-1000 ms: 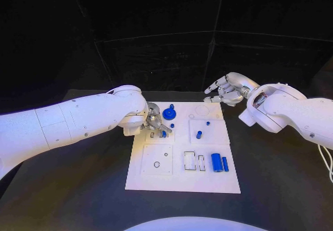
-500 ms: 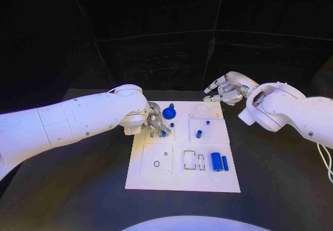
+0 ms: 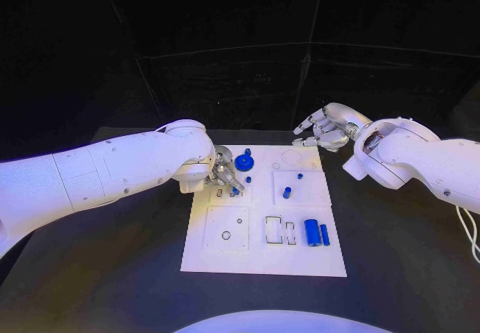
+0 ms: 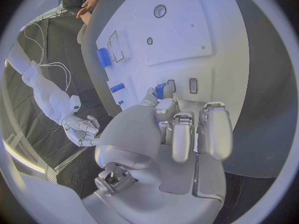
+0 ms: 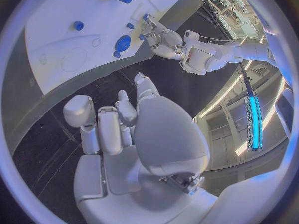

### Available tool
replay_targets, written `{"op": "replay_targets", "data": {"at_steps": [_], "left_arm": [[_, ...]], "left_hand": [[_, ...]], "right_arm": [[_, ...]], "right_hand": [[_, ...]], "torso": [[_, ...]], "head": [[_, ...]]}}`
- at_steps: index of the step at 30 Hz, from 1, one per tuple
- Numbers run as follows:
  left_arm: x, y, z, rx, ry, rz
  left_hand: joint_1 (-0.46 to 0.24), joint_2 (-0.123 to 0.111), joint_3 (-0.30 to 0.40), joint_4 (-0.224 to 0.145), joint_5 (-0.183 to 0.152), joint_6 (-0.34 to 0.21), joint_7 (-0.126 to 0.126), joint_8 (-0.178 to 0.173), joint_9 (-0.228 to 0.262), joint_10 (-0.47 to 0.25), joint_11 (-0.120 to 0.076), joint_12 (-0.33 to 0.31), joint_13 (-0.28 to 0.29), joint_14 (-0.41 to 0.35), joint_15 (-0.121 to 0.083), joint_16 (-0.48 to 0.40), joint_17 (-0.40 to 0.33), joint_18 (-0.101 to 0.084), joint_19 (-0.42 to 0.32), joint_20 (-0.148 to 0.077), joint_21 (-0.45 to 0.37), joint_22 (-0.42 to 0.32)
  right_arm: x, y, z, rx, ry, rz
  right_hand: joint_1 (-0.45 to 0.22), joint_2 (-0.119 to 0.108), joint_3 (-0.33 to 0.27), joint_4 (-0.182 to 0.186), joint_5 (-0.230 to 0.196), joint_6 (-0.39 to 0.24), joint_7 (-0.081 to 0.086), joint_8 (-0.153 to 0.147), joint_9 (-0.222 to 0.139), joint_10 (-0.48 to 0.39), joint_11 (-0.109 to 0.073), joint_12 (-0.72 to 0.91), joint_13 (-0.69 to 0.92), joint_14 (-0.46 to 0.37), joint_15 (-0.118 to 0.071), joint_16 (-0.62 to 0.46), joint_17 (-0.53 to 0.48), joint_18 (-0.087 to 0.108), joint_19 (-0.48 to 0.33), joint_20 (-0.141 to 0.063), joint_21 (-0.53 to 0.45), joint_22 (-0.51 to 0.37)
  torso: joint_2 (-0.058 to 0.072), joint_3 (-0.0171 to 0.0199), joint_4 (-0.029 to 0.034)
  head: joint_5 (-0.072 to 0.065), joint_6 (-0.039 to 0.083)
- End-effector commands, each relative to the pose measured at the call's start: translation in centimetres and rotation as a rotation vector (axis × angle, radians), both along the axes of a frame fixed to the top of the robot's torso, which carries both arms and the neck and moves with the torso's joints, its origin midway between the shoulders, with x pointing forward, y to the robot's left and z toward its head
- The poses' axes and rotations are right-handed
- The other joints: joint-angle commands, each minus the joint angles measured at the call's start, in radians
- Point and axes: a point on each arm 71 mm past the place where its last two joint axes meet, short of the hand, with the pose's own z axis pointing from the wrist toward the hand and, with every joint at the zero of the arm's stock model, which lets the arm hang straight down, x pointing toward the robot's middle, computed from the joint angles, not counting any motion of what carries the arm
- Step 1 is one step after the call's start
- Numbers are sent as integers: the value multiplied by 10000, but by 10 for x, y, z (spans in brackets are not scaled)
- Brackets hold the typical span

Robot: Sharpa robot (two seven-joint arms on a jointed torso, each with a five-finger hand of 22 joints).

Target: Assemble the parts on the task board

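The white task board [image 3: 262, 260] lies in the middle of the black table. My left hand [image 3: 224, 175] hovers over its far left part and pinches a small blue part [image 4: 162, 90] between thumb and a finger, right beside two small slots [image 4: 193, 85]. A blue round disc [image 3: 244, 164] stands just beyond the hand. Two blue pegs [image 3: 286, 193] stand in the far right panel. Two blue cylinders [image 3: 312, 233] lie near the board's right edge. My right hand [image 3: 325, 130] hangs off the board's far right corner, fingers apart and holding nothing.
Bare black table [image 3: 110, 263] surrounds the board on all sides. The near left panel [image 3: 227, 229] of the board has small holes in it, and two rectangular slots [image 3: 273, 231] sit beside the cylinders. A dark backdrop closes the far side.
Almost nothing: my left hand with the small blue part has edged very slightly toward the board's left. The right hand has stayed put.
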Motion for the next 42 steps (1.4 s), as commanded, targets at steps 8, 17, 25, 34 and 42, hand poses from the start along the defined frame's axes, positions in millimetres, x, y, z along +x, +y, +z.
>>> {"op": "replay_targets", "data": {"at_steps": [8,17,25,34,42], "left_arm": [[-2,6,2,-694,-365,170],[-4,14,6,-1275,-842,710],[-10,21,3,-1387,-1045,1107],[-12,25,-9,-919,-1225,1077],[-13,24,-14,-737,-1108,1012]], "left_hand": [[-1918,-1994,6593,-1281,322,8,121,211,389,136,41,-23,-51,1056,50,31,2633,-45,7,35,-132,33],[-2410,-2230,7482,-1504,483,-10,63,420,610,206,53,-8,-77,1056,34,31,2633,-53,38,17,-119,92],[-2520,-2287,7732,-1611,523,-14,56,489,683,206,42,-56,-154,1056,22,31,2633,-54,48,7,-117,108],[-2541,-2300,7784,-1638,531,-21,56,499,697,218,41,-46,-145,1056,18,31,2633,-63,64,5,-92,151],[-2553,-2308,7804,-1649,532,-22,56,505,704,231,40,-31,-127,1056,16,31,2633,-66,72,3,-82,168]], "right_arm": [[0,1,1,-252,-19,95],[1,1,0,-274,-3,80],[1,-1,0,-279,-19,42],[1,0,1,-464,-196,87],[1,0,1,-487,-227,95]], "right_hand": [[-102,39,-71,14,108,-1,-15,77,-6,-44,-48,-7,5,267,-57,-40,7,118,-50,-38,-43,-17],[-112,38,-77,20,118,-2,-15,81,-6,-48,-48,-11,-3,268,-57,-42,6,118,-50,-38,-47,-21],[-134,31,-92,35,131,-7,-14,89,-7,-51,-48,-11,-9,269,-57,-45,5,118,-47,-39,-50,-23],[-143,26,-99,41,139,-16,-14,90,-9,-63,-47,-23,-28,266,-57,-55,-12,121,-55,-39,-59,-41],[-143,26,-99,41,139,-16,-14,90,-9,-63,-47,-23,-28,266,-57,-55,-12,121,-55,-39,-59,-41]], "torso": [[-7,-3,19],[-12,2,25],[-28,23,51],[-24,28,32],[-22,31,35]], "head": [[19,-8],[83,-43],[132,-91],[166,-115],[187,-121]]}}
